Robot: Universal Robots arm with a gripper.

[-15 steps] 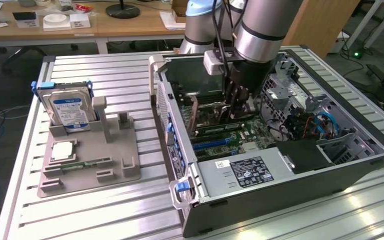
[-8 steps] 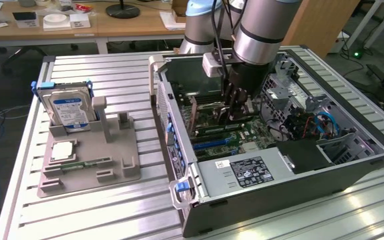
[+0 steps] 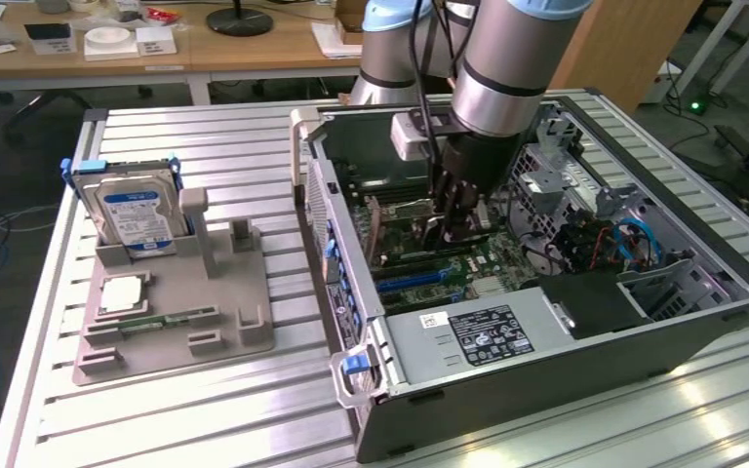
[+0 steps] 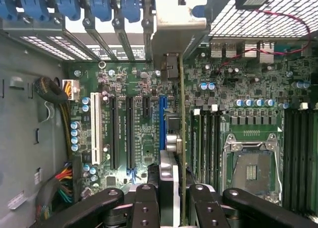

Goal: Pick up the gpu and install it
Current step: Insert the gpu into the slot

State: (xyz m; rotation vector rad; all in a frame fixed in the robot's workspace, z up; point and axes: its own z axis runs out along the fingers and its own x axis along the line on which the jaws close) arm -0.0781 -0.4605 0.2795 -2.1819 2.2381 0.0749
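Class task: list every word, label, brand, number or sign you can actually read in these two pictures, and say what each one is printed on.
No text can be read for certain.
Power supply label: print and symbols too small.
Hard drive's blue-white label: blurred.
White sticker beside it: unreadable.
Motherboard markings: too small.

The gripper [image 4: 171, 198] has matt black plastic-looking fingers [image 4: 144, 203] with dull metal pins. Between them, the gpu [image 4: 181, 138] shows a thin edge and a pale, smooth metal bracket [image 4: 179, 12]. Beneath it, the motherboard [image 4: 134, 89] looks matt green, the case [image 3: 687, 327] dark painted metal, the table [image 3: 218, 409] ribbed, brushed aluminium.
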